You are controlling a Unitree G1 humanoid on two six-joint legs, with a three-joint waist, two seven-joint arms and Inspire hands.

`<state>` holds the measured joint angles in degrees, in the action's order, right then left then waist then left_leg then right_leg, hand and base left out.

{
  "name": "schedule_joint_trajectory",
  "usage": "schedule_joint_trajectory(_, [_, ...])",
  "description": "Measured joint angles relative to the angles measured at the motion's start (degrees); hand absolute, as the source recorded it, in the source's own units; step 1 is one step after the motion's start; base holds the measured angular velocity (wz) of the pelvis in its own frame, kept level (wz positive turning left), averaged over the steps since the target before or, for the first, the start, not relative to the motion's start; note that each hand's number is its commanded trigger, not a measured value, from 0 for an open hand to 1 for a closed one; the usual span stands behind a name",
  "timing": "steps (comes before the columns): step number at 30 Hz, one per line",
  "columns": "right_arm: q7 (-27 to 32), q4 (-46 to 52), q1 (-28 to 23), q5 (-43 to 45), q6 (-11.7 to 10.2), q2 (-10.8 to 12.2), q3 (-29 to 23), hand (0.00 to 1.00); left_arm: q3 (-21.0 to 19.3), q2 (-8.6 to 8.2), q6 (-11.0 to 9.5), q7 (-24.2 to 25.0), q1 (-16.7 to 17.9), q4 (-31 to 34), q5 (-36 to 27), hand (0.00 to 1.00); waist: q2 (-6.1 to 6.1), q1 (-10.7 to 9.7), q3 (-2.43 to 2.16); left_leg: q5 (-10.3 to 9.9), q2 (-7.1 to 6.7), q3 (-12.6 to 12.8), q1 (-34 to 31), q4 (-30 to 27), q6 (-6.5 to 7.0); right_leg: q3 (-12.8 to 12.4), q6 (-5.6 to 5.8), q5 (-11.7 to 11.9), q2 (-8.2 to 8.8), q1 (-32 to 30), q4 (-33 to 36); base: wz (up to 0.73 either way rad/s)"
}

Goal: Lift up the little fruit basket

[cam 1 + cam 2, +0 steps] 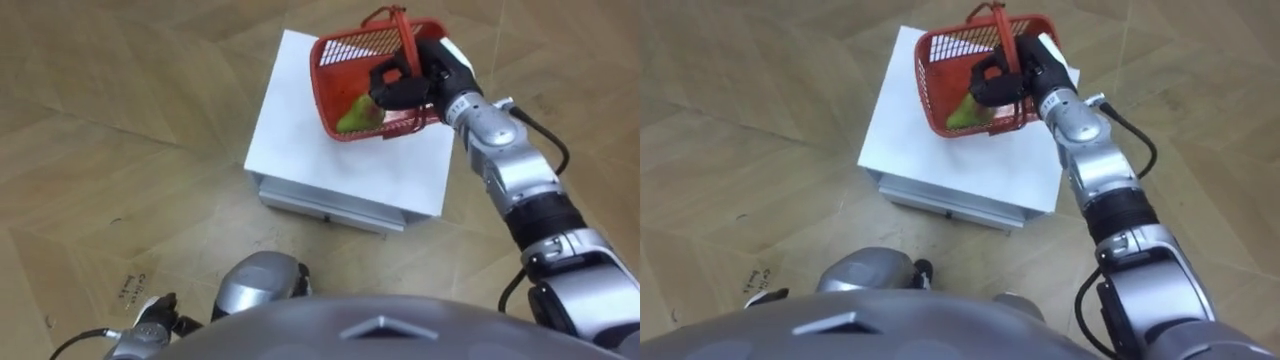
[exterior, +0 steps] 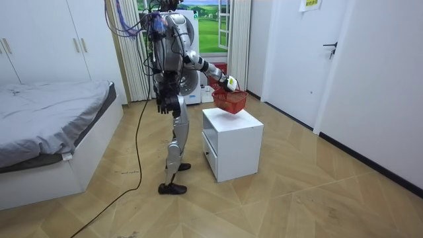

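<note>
A red plastic fruit basket (image 1: 358,62) (image 1: 965,70) (image 2: 229,99) hangs tilted just above the white cabinet (image 1: 310,130) (image 1: 930,140) (image 2: 231,142). A green-yellow fruit (image 1: 357,115) (image 1: 965,110) lies in its lower corner. My right hand (image 1: 405,82) (image 1: 1005,75) (image 2: 229,82) is shut on the basket's red handle (image 1: 398,25), its dark fingers curled round it over the basket's middle. My left hand (image 1: 150,322) (image 2: 162,102) hangs at my side, its fingers bent and holding nothing.
I stand on a wooden parquet floor (image 1: 120,120) beside the small white cabinet with a drawer in its front. A bed (image 2: 46,125) is at the room view's left, wardrobes (image 2: 53,46) behind it, a white door (image 2: 330,59) at the right.
</note>
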<state>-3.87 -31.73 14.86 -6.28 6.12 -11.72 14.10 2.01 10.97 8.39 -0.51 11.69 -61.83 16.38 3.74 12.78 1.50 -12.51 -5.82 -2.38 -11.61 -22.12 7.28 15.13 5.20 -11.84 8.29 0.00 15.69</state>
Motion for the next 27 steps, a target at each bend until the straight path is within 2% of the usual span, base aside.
schedule_joint_trajectory(1, [0.00, -0.35, 0.00, 0.00, 0.00, 0.01, 0.00, 1.00, 0.13, -0.09, -0.01, 0.03, 0.09, 0.01, 0.01, 0.00, -0.29, 0.01, 0.16, 0.00, 0.02, -0.07, -0.34, -0.34, 0.00, -0.04, 0.00, 0.00, -0.05, -0.20, 0.00, 0.00])
schedule_joint_trajectory(5, [-0.07, -1.44, -0.01, -0.05, 0.15, 0.06, 0.47, 1.00, 0.28, -0.09, 0.05, 0.09, 0.17, 0.12, 0.01, 0.00, -0.70, 0.24, 0.19, 0.01, 0.08, -0.03, -1.04, -0.61, -0.01, -0.01, 0.00, 0.00, -0.08, -1.17, 0.00, -0.01])
schedule_joint_trajectory(11, [-0.02, -3.65, 0.00, -0.17, 0.19, 0.94, 0.62, 1.00, 2.19, -0.06, 0.35, -0.04, 0.17, 0.19, 0.01, 0.00, -0.96, 0.32, -0.02, 0.10, 0.12, -0.17, -2.08, -0.61, -0.13, 0.86, 0.00, 0.00, -0.08, -2.14, 0.06, 0.00])
schedule_joint_trajectory(12, [0.08, -3.77, 0.00, -0.16, 0.19, 0.95, 0.96, 0.74, 2.80, -0.06, 0.42, -0.10, 0.20, 0.18, 0.01, 0.00, -1.06, 0.32, -0.08, 0.12, 0.14, -0.18, -2.43, -0.68, -0.15, 1.14, 0.00, 0.00, -0.07, -2.45, 0.08, 0.00])
schedule_joint_trajectory(13, [0.16, -4.26, 0.01, -0.21, 0.11, 1.04, 1.43, 0.35, 3.33, -0.07, 0.42, -0.14, 0.23, 0.16, 0.00, 0.00, -1.14, 0.32, -0.12, 0.12, 0.16, -0.27, -2.65, -0.88, -0.17, 1.81, 0.00, 0.00, -0.04, -2.57, 0.06, 0.04])
schedule_joint_trajectory(14, [0.20, -4.82, 0.01, -0.22, 0.06, 1.06, 1.74, 0.02, 3.67, -0.07, 0.44, -0.19, 0.23, 0.15, 0.00, 0.00, -1.21, 0.30, -0.16, 0.13, 0.17, -0.31, -2.66, -1.06, -0.17, 2.27, 0.00, 0.00, 0.00, -2.56, 0.06, 0.06])
schedule_joint_trajectory(21, [0.14, -8.39, -0.01, -0.33, -0.16, 1.95, 2.76, 0.00, 6.09, -0.28, 0.37, -0.51, 0.30, -0.09, -0.05, 0.00, -1.75, 0.26, -0.34, 0.16, 0.14, -0.57, -2.83, -0.60, -0.23, 2.92, 0.00, 0.00, 0.10, -2.85, 0.13, 0.02])
schedule_joint_trajectory(27, [0.18, -9.77, -0.02, -0.33, -0.58, 2.14, 2.78, 0.00, 6.15, -0.31, 0.41, -0.47, 0.30, -1.34, -0.10, 0.00, -1.78, 0.26, -0.32, 0.16, 0.12, -0.72, -2.83, -0.37, -0.24, 3.94, 0.00, 0.00, 0.19, -2.79, 0.04, 0.00])
